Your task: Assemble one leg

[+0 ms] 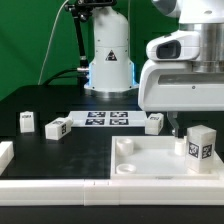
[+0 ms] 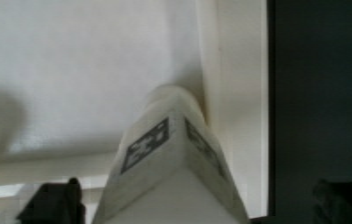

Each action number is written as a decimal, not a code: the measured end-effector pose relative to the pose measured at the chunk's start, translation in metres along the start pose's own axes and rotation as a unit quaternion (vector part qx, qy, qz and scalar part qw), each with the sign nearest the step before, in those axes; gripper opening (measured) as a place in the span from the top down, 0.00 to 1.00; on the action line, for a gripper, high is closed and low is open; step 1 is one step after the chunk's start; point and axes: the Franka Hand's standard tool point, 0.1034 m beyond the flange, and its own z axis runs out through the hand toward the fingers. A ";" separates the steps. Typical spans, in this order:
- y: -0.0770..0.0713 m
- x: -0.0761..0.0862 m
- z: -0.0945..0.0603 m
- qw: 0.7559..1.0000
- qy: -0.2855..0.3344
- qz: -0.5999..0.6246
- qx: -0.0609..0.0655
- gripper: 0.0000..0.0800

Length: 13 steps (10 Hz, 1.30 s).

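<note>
One leg, a small white block with a black-and-white tag, stands on the large white tray-like piece near its edge at the exterior view's right. My gripper hangs right over it. In the wrist view the leg sits between my two dark fingertips, with a gap showing on one side, so my gripper is open around it. Three more legs lie on the black table: one and another at the left, and a third behind the tray-like piece.
The marker board lies flat at the back middle. The robot's white base stands behind it. A white part sits at the left edge. The tray-like piece has a raised rim beside the leg, with dark table beyond.
</note>
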 end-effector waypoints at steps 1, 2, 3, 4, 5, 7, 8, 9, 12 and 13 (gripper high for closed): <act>0.001 0.000 0.000 0.999 0.000 -0.036 0.000 0.19; 0.002 0.000 0.001 0.997 -0.001 -0.080 -0.001 0.19; 0.003 0.000 0.001 0.992 0.000 -0.124 -0.001 0.19; 0.005 0.000 0.002 0.990 0.001 -0.139 -0.001 0.19; 0.005 0.000 0.002 0.991 0.001 -0.133 -0.001 0.19; 0.005 0.000 0.002 0.991 0.001 -0.133 -0.001 0.30; 0.005 0.000 0.002 0.991 0.001 -0.133 -0.001 0.57; 0.005 0.000 0.002 0.991 0.001 -0.132 -0.001 0.64; 0.005 0.000 0.002 0.995 0.001 -0.097 0.001 0.64; 0.005 0.000 0.002 0.999 0.001 -0.032 0.001 0.64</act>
